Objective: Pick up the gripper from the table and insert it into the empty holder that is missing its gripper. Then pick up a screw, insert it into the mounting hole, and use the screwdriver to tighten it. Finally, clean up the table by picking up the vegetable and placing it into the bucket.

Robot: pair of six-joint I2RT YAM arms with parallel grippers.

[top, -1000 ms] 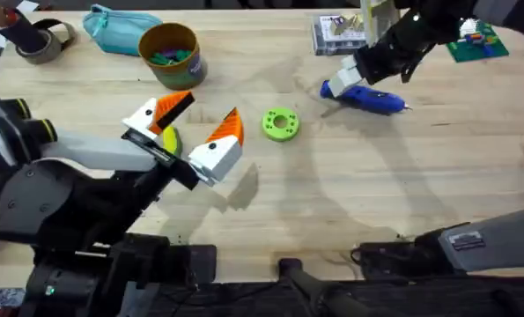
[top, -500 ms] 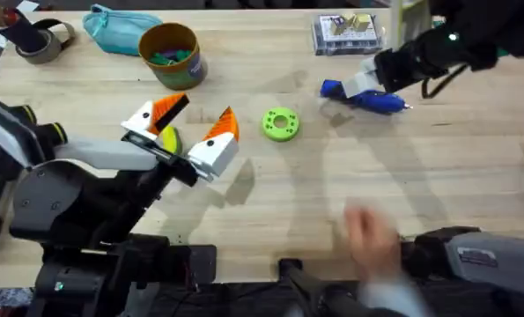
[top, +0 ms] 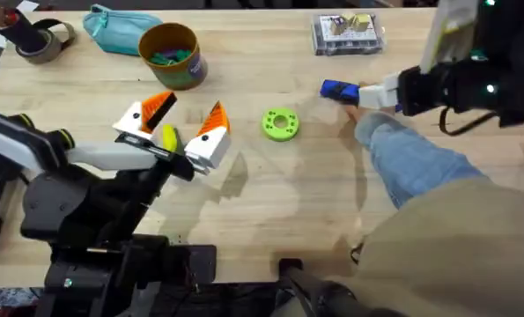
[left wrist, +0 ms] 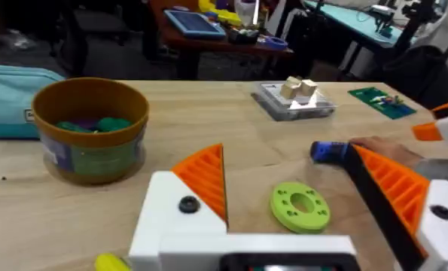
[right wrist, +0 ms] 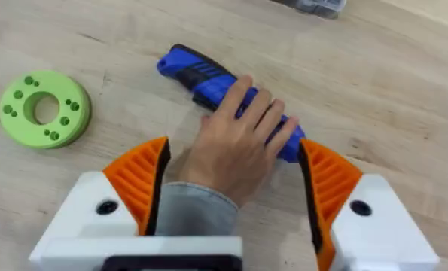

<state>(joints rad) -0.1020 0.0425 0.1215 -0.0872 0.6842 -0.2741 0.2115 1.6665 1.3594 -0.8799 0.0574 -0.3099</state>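
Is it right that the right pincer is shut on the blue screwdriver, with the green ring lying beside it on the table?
Not quite. The right pincer is open, and a person's hand is what grips the blue screwdriver between its fingers; the right wrist view shows it. The green ring does lie beside it on the table.

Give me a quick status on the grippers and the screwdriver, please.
Left gripper open, empty, above the table. Right gripper open over the screwdriver. Person's hand on the screwdriver, between the right fingers, in the way.
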